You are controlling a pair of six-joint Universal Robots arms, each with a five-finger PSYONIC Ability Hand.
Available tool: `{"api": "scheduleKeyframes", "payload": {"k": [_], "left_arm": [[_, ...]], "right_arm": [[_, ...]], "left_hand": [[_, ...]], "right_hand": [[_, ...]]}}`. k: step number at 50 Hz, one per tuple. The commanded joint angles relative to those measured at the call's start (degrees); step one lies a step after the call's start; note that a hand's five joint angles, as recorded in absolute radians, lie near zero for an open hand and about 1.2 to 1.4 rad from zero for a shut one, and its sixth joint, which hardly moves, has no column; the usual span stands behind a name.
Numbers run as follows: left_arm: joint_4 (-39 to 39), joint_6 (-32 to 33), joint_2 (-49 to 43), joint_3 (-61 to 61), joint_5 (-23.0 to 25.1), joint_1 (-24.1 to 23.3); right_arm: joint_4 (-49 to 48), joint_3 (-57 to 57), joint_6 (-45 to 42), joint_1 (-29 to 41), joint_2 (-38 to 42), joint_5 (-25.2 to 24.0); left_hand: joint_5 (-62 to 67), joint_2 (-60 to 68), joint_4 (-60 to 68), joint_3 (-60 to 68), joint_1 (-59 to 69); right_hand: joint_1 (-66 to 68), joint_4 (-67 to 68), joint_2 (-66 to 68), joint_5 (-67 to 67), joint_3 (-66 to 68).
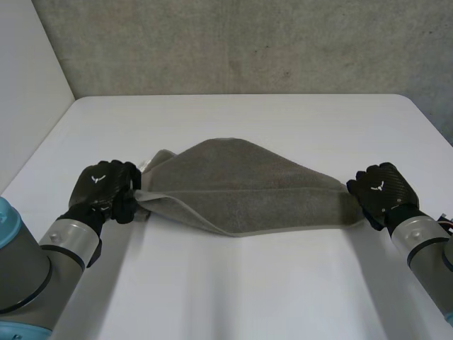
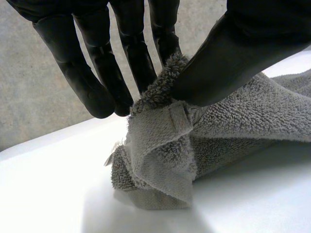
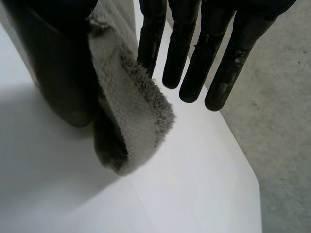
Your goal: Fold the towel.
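Observation:
A grey towel point(image 1: 248, 184), folded over on itself, stretches across the white table point(image 1: 233, 283) between my two hands and sags a little in the middle. My left hand point(image 1: 102, 185) is at its left end. In the left wrist view the thumb and fingers point(image 2: 97, 73) pinch a bunched corner of the towel point(image 2: 160, 141) just above the table. My right hand point(image 1: 382, 188) is at the right end. There the towel's corner point(image 3: 131, 107) sits loosely between the thumb point(image 3: 58, 63) and the straight fingers, not pinched.
A grey wall runs behind the table's far edge. A pale wall stands along the left side. The table's right edge lies close beyond my right hand, with grey floor point(image 3: 282, 145) past it. Bare tabletop lies in front of and behind the towel.

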Motion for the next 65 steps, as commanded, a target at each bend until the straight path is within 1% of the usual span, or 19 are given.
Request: {"api": "scheduleKeyframes", "payload": {"k": [1, 7, 11, 16, 18, 22, 26, 28, 31, 32, 34, 36, 37, 39, 43, 47, 56, 61, 65], "left_arm": [[0.0, 1.6, -0.1, -0.1, 0.0, 0.0], [0.1, 1.6, -0.1, -0.1, 0.0, 0.0], [0.1, 1.7, -0.1, -0.1, 0.0, 0.0], [0.0, 1.7, -0.1, 0.0, 0.0, 0.0], [-0.4, 2.1, 0.5, 0.4, 0.0, 0.3], [-1.4, 3.9, 2.2, 1.7, 0.0, 0.6], [-6.8, 9.6, 12.2, 4.6, 0.0, 1.1], [-9.5, 10.8, 15.7, 6.4, -0.1, 1.1], [-14.9, 11.3, 21.3, 11.6, -0.2, 1.2], [-14.9, 11.3, 21.3, 11.6, -0.2, 1.2], [-22.0, 10.9, 24.4, 17.7, -0.3, 2.0], [-25.8, 10.8, 24.8, 20.8, -0.3, 2.5], [-29.6, 10.7, 24.7, 23.8, -0.3, 2.5], [-33.0, 10.7, 24.5, 26.1, -0.3, 2.6], [-38.3, 10.8, 22.9, 28.9, -0.1, 3.0], [-43.4, 11.2, 14.2, 30.5, 0.0, 3.1], [-46.2, 12.2, -2.4, 38.3, 0.0, 2.3], [-44.6, 12.5, -9.2, 51.3, -0.5, 2.0], [-40.0, 11.7, -11.0, 61.0, -0.8, 1.8]], "right_arm": [[-0.7, 0.1, 2.3, -0.3, -0.6, -1.3], [-1.5, 0.1, 2.3, -0.5, -0.6, -1.3], [-1.7, 0.1, 2.2, -0.4, -0.6, -1.6], [-2.0, 0.0, 3.6, -0.5, -1.5, -1.8], [-2.0, -0.2, 4.3, -0.7, -3.5, -1.8], [-1.1, -1.0, 11.8, -1.3, -15.5, -1.4], [1.2, -3.5, 19.6, -2.1, -23.2, -1.4], [8.9, -9.7, 25.1, -3.1, -29.4, -1.8], [15.3, -14.1, 26.0, -3.8, -31.3, -2.6], [21.8, -18.5, 26.0, -4.8, -31.7, -3.8], [28.4, -23.0, 25.8, -5.6, -31.2, -5.4], [41.1, -31.4, 24.5, -7.1, -29.4, -8.1], [41.2, -31.4, 24.5, -7.1, -29.4, -8.1], [51.2, -37.4, 19.2, -8.2, -24.9, -9.6], [59.1, -40.0, 10.8, -8.1, -20.8, -9.4], [64.2, -40.7, 0.5, -6.1, -13.4, -8.8], [62.3, -47.1, 0.3, -0.4, -1.2, -3.1], [53.1, -58.0, 3.1, 4.4, 4.8, 0.0], [33.4, -66.5, 11.5, 5.6, 6.0, 2.4]], "left_hand": [[-14.4, -1.7, -6.3, -8.2, -1.1], [-14.4, -1.7, -6.3, -8.2, -1.1], [-14.4, -1.7, -6.3, -8.2, -1.1], [-14.4, -1.7, -6.3, -8.2, -1.1], [-14.4, -1.7, -6.3, -8.2, -1.1], [-14.4, -1.7, -6.3, -8.2, -1.1], [-14.4, -1.7, -6.3, -8.2, -1.1], [-14.4, -1.7, -6.3, -8.2, -1.1], [-14.4, -1.7, -6.3, -8.2, -1.1], [-14.4, -1.7, -6.3, -8.2, -1.1], [-14.4, -1.7, -6.3, -8.2, -1.1], [-14.4, -1.7, -6.3, -8.2, -1.1], [-14.4, -1.7, -6.3, -8.2, -1.1], [-14.4, -1.7, -6.3, -8.2, -1.1], [-14.4, -1.7, -6.3, -8.2, -1.1], [-14.4, -1.7, -6.3, -8.2, -1.1], [-14.4, -1.7, -6.3, -8.2, -1.1], [-14.4, -1.7, -6.3, -8.2, -1.1], [-14.4, -1.7, -6.3, -8.2, -1.1]], "right_hand": [[4.2, 4.3, 4.2, 4.2, 4.2], [13.0, 13.0, 12.9, 13.0, 12.9], [37.9, 38.0, 37.9, 38.0, 37.9], [38.1, 38.2, 38.1, 38.2, 38.1], [38.1, 38.2, 38.1, 38.2, 38.1], [38.1, 38.2, 38.1, 38.2, 38.1], [38.1, 38.2, 38.1, 38.2, 38.1], [38.1, 38.2, 38.1, 38.2, 38.1], [38.1, 38.2, 38.1, 38.2, 38.1], [38.1, 38.2, 38.1, 38.2, 38.1], [38.1, 38.2, 38.1, 38.2, 38.1], [38.1, 38.2, 38.1, 38.2, 38.1], [38.1, 38.2, 38.1, 38.2, 38.1], [38.1, 38.2, 38.1, 38.2, 38.1], [38.1, 38.2, 38.1, 38.2, 38.1], [38.1, 38.2, 38.1, 38.2, 38.1], [38.1, 38.2, 38.1, 38.2, 38.1], [38.1, 38.2, 38.1, 38.2, 38.1], [38.1, 38.2, 38.1, 38.2, 38.1]]}}
